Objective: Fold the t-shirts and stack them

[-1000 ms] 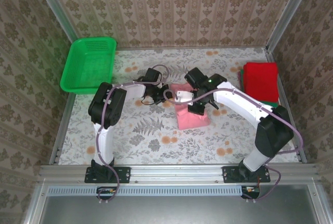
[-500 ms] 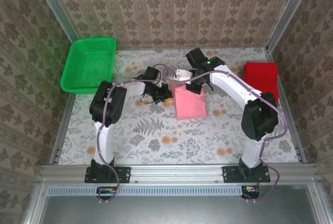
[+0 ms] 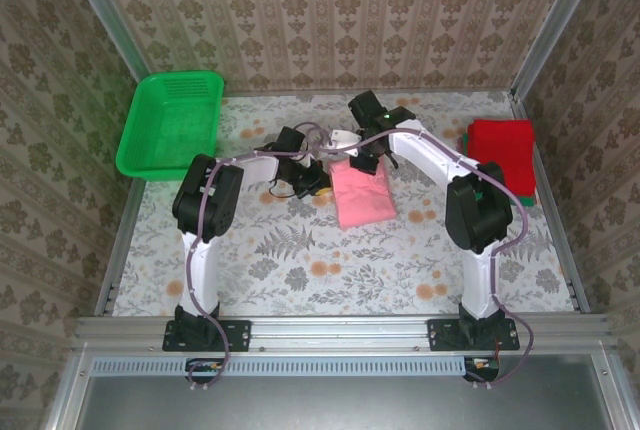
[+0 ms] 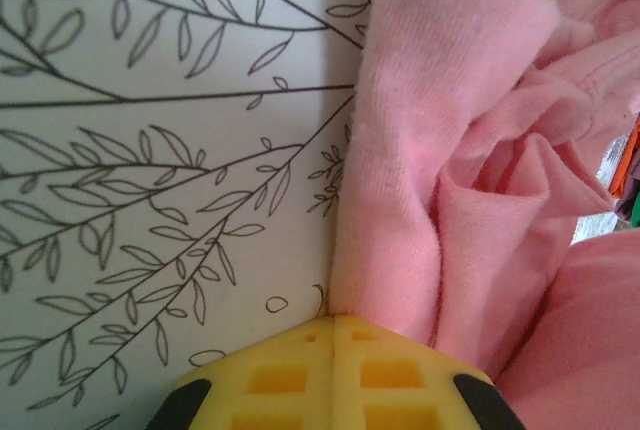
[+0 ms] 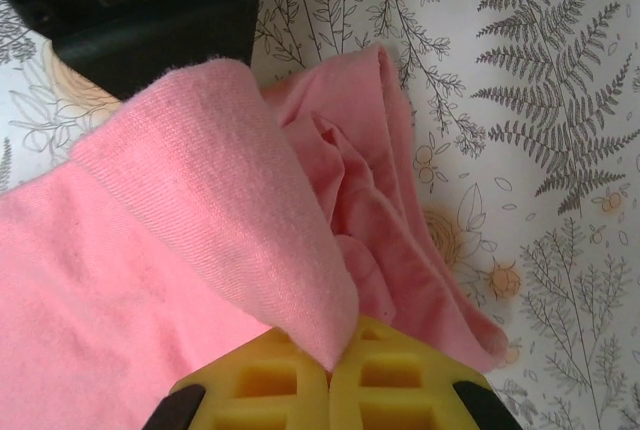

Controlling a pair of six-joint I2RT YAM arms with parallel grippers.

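The light pink t-shirt (image 3: 365, 198) lies partly folded in the middle of the table. My left gripper (image 3: 316, 178) sits at its left edge, and in the left wrist view its yellow jaws (image 4: 333, 322) are shut on the pink cloth's (image 4: 440, 150) hem. My right gripper (image 3: 362, 158) is at the shirt's far edge, shut (image 5: 330, 365) on a raised fold of the pink t-shirt (image 5: 180, 250). The red t-shirt (image 3: 500, 148) rests folded at the far right on top of a green one (image 3: 522, 196).
A green mesh basket (image 3: 172, 122) stands at the far left corner. The left arm's black body (image 5: 150, 10) is close to the right gripper. Metal rails (image 3: 548, 210) and papered walls border the flower-print table (image 3: 300, 260).
My right gripper has moved from over the shirt's near part toward the far side and slightly left, carrying the pink edge along. The left gripper has stayed in place.
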